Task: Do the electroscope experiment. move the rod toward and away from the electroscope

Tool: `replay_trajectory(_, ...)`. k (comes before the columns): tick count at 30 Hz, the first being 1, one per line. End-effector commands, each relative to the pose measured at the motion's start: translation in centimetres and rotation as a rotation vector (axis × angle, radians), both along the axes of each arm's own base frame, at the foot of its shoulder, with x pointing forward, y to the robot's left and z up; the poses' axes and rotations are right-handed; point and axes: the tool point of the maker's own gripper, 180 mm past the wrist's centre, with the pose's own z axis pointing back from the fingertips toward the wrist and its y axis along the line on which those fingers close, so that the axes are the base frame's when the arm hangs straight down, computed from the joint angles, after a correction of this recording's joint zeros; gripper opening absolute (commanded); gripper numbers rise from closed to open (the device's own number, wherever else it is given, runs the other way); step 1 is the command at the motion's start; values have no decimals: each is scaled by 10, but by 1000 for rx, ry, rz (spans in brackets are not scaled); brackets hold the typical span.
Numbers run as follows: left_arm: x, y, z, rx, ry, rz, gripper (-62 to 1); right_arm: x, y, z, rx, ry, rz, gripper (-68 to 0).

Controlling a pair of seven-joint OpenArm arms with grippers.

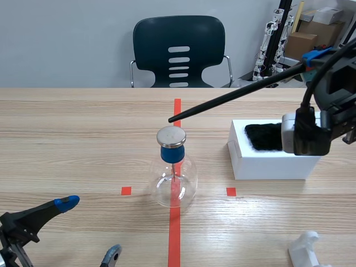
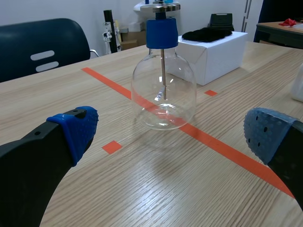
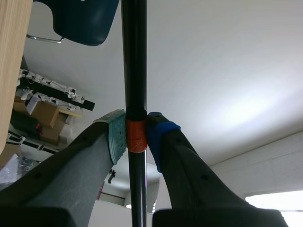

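Holding the rod's tip over the electroscope's disc

The surface (image 1: 83, 139) runs away toward a dark chair (image 1: 178, 50) at its far side. A white box (image 1: 272, 164) sits to the right with a black cloth (image 1: 264, 136) on top. The electroscope (image 1: 174, 178), a clear round flask with a blue stopper, stands upright in the middle, left of the box and apart from it.

The rod (image 1: 233, 97) is long, thin and black. Its long axis slopes from the raised right arm (image 1: 339, 83), high on the right, down and leftward across the box. The tip ends just above the electroscope's metal disc (image 1: 171, 136), or slightly beyond it. A gap shows between tip and disc, though the scene view does not settle how far behind the disc the tip lies.

In the right wrist view the right jaws are clamped on the rod at an orange band (image 3: 134, 137), one pad (image 3: 116, 135) on each side, and the rod runs straight ahead between them.

The left arm (image 1: 28, 222) lies low at the near left. Its jaws are apart and hold nothing. In the left wrist view the electroscope (image 2: 163, 90) stands ahead, between the two pads (image 2: 75, 130) and well clear of them.

The right arm is the one working, and the electroscope lies down and to the left of its jaws, along the rod's own line. The rod looks to be at the near end of its swing. Drawing back along that axis, up and to the right, would likely carry the tip away. Any drop risks tapping the disc.
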Motion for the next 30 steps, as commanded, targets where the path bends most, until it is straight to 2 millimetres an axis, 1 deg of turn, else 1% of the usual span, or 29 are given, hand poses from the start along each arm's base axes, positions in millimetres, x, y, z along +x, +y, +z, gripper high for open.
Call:
replay_trajectory(1,2,0,5,-17,-17,3,14,8,-9,20,10,-63,-24,-662)
replay_trajectory(5,2,0,5,-17,-17,3,14,9,-23,27,32,-63,-54,-662)
replay_trajectory(8,2,0,5,-17,-17,3,14,7,-32,36,63,-65,-70,-662)
replay_trajectory(13,2,0,5,-17,-17,3,14,-3,-42,50,129,-58,-95,-662)
replay_trajectory(20,2,0,5,-17,-17,3,14,-28,-47,65,221,-52,-141,-662)
replay_trajectory(27,2,0,5,-17,-17,3,14,-61,-47,65,248,-18,-168,-662)
replay_trajectory(30,2,0,5,-17,-17,3,14,-75,-48,68,250,-10,-184,-662)
